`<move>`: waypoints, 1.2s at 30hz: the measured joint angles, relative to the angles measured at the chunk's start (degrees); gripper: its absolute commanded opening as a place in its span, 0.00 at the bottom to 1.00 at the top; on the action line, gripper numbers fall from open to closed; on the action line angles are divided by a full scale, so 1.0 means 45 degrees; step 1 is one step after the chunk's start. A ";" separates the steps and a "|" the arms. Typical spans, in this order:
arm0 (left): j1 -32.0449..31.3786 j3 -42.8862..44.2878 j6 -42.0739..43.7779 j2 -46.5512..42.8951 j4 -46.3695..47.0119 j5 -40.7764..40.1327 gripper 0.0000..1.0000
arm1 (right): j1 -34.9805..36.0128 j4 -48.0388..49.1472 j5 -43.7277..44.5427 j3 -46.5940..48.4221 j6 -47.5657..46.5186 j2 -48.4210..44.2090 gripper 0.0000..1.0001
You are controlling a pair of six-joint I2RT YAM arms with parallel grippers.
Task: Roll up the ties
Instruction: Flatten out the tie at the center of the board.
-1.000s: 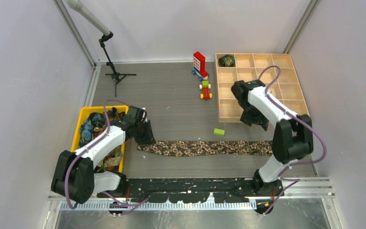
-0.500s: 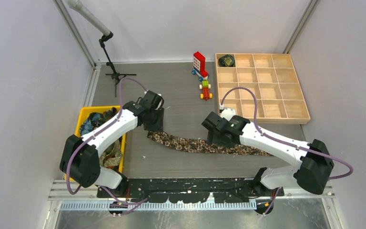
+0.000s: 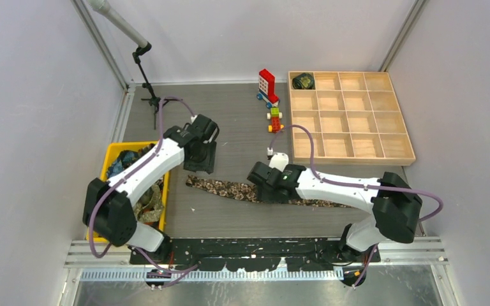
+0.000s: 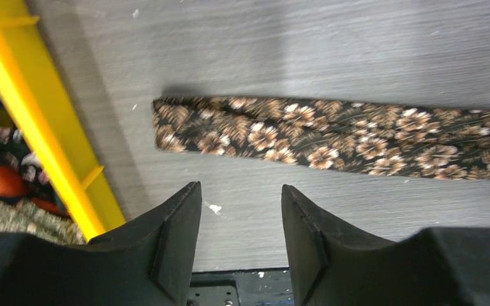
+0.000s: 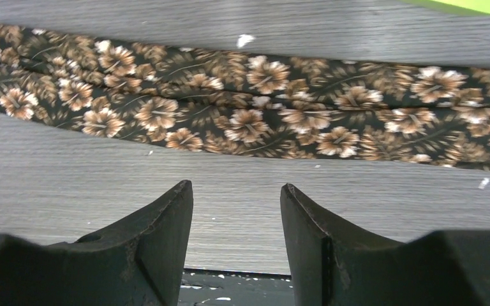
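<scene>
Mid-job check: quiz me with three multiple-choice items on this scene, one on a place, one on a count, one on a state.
1. Which compartment of the wooden tray holds the rolled tie?
A. near-right corner
B. centre
C. far-left corner

2. How many rolled ties are in the tray?
A. none
B. one
C. three

3. How is the left tool?
A. open, near the brown floral tie's end
B. shut on it
C. shut, empty

Answers:
1 C, the dark bundle sits in that corner cell.
2 B, only one bundle shows there.
3 A, its jaws stand apart with the tie's end just beyond them.
</scene>
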 measured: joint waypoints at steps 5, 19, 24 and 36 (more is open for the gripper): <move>0.0010 0.1792 0.0627 0.2268 0.0325 0.1447 0.45 | 0.1030 0.0767 0.0393 0.0350 -0.0044 0.1005 0.47; 0.0010 0.3580 0.1039 0.6955 0.0646 0.4857 0.37 | 0.2220 0.2259 0.0996 0.1185 0.0568 0.3798 0.32; 0.0010 0.3517 0.1039 0.6960 0.0685 0.5246 0.35 | 0.2225 0.2166 0.1428 0.1792 0.0763 0.4318 0.31; 0.0015 0.2404 0.0981 0.6868 0.0777 0.6047 0.31 | 0.2191 0.0753 0.2725 0.3167 0.0991 0.5382 0.31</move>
